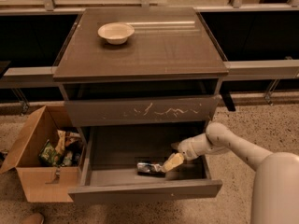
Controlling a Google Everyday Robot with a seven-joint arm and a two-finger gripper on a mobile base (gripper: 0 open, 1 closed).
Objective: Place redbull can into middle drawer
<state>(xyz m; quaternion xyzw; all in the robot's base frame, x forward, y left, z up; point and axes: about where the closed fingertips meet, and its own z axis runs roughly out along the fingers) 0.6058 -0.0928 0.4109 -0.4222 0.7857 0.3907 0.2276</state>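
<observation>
The middle drawer (145,191) is pulled out at the bottom of the cabinet, its plain front facing me. The redbull can (148,168) lies on its side on the drawer floor, near the middle front. My gripper (171,163) reaches into the drawer from the right, angled down. Its tip is at the can's right end. It is open and does not grip the can.
The drawer front with white scratches (140,111) sits shut just above the open drawer. A cream bowl (116,32) stands on the cabinet top (163,50). An open cardboard box (32,171) with packets stands on the floor at the left.
</observation>
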